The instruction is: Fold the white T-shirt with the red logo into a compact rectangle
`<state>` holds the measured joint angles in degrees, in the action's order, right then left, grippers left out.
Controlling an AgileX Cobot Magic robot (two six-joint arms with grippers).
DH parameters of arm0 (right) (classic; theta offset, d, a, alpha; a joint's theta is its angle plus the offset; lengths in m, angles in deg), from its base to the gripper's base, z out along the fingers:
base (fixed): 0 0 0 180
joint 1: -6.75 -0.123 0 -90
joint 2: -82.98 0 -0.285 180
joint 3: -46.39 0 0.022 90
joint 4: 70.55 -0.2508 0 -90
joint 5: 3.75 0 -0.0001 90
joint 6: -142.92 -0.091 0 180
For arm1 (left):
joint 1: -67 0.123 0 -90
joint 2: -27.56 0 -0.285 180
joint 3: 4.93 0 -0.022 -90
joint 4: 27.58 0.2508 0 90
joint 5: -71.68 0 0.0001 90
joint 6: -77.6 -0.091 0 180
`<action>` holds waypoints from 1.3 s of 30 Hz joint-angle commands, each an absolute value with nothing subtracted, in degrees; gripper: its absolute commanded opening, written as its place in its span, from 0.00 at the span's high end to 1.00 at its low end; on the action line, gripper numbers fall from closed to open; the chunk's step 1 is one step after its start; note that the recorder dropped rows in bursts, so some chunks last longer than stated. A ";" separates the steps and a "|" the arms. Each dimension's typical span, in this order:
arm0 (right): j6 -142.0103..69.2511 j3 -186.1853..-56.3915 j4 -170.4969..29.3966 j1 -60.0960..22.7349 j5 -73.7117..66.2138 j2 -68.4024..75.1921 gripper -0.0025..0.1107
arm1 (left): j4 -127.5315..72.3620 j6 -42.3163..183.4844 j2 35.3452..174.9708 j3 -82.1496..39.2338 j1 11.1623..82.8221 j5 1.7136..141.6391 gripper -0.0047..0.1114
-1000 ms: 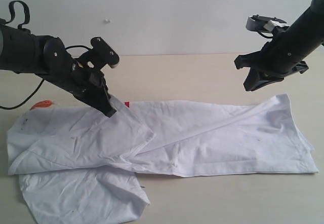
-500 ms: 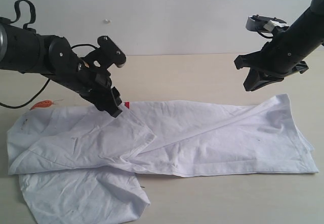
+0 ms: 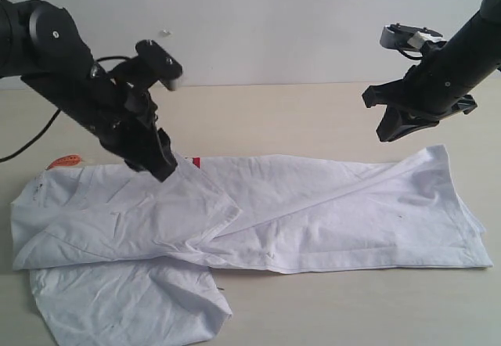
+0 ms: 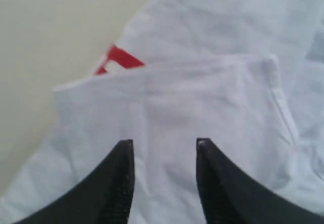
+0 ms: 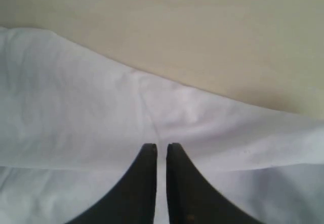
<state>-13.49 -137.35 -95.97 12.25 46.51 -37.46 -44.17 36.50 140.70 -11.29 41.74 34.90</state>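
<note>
The white T-shirt [image 3: 329, 205] lies spread across the table, partly folded, with one flap laid over its left half and a loose part hanging toward the front left. Only a small corner of the red logo [image 3: 196, 160] [image 4: 119, 59] peeks out from under the folded edge. My left gripper [image 3: 163, 167] [image 4: 164, 142] hovers just over that folded flap, open, with nothing between its fingers. Above the shirt's far right corner my right gripper [image 3: 391, 131] [image 5: 161, 145] is shut and empty, clear of the cloth.
An orange object lies on the table behind the shirt's far left edge. Bare beige table [image 3: 282, 115] runs behind the shirt up to the white wall. The left arm's cable [image 3: 31, 146] trails at the left.
My left gripper was shut on the flap's edge, then opened and let it go. Its arm has swung upward and back to the left. The right arm has not moved.
</note>
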 commanded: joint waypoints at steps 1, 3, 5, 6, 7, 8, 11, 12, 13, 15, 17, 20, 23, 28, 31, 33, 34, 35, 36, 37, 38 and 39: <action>-12.91 -137.24 -95.79 12.12 47.08 -36.81 0.90 | -46.23 35.41 139.61 -15.20 39.33 30.79 0.56; -12.91 -137.24 -95.79 12.12 47.17 -36.81 0.90 | -46.09 35.53 138.90 -16.39 37.47 30.79 0.52; -12.91 -137.24 -95.79 12.12 47.17 -36.81 0.90 | -45.98 36.11 137.52 -17.42 35.21 30.79 0.51; -12.91 -137.24 -95.79 12.12 47.17 -36.81 0.90 | -45.98 36.11 136.67 -18.06 34.03 30.79 0.51; -12.91 -137.24 -95.79 12.12 47.17 -36.81 0.90 | -45.98 36.23 135.97 -18.82 32.91 30.79 0.51; -12.91 -137.24 -95.79 12.12 47.17 -36.81 0.90 | -45.98 36.56 135.36 -19.48 32.07 30.79 0.51; -12.91 -137.24 -95.79 12.12 47.31 -36.81 0.90 | -45.98 37.86 134.24 -21.95 28.95 31.87 0.51; -13.03 -137.24 -95.79 12.12 47.30 -36.81 0.90 | -45.83 38.00 134.08 -22.84 27.70 32.31 0.51; -13.13 -137.24 -95.79 12.12 47.54 -36.81 0.90 | -45.23 38.81 134.05 -23.75 26.26 32.93 0.51; -13.13 -137.24 -95.90 12.12 47.76 -36.81 0.90 | -42.62 41.93 134.05 -25.35 23.33 32.92 0.51; -13.13 -137.24 -96.05 12.12 47.76 -36.81 0.90 | -38.68 46.25 133.95 -26.89 20.07 32.92 0.51; -13.13 -137.24 -96.03 12.12 46.96 -36.81 0.90 | -33.09 54.36 133.95 -30.30 15.19 35.14 0.51; -13.13 -137.24 -97.04 12.12 46.71 -36.81 0.90 | -30.20 59.98 133.95 -33.66 12.42 37.64 0.51; -12.69 -137.24 -98.63 12.12 46.71 -36.81 0.90 | -29.88 62.10 133.95 -37.35 11.45 39.23 0.51; -12.69 -137.24 -98.63 12.12 46.49 -36.81 0.90 | -29.49 62.24 134.21 -37.74 11.44 40.16 0.51; -12.69 -137.24 -98.63 12.12 46.49 -36.81 0.90 | -24.07 66.96 135.82 -37.76 11.62 41.02 0.51; -12.69 -137.24 -98.63 12.12 46.49 -36.81 0.90 | -17.08 73.32 137.50 -37.76 11.87 40.60 0.51; -12.69 -137.24 -98.63 12.12 46.62 -36.81 0.90 | -12.82 77.07 138.57 -37.76 11.87 40.00 0.51; -12.69 -137.24 -98.63 12.12 46.62 -36.81 0.90 | -11.25 78.39 138.92 -37.76 11.87 39.56 0.51; -12.69 -137.24 -98.63 12.12 46.62 -36.81 0.90 | -11.27 78.51 138.89 -37.76 11.75 39.18 0.53; -12.69 -137.24 -98.63 12.12 46.62 -36.81 0.90 | -11.42 78.51 138.89 -37.76 11.47 38.45 0.57; -12.69 -137.24 -98.63 12.12 46.62 -36.81 0.90 | -11.20 78.26 138.89 -37.76 11.45 36.86 0.69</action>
<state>-13.28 -137.35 -98.11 12.25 46.95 -37.46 -12.06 77.60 137.69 -37.25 11.77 39.42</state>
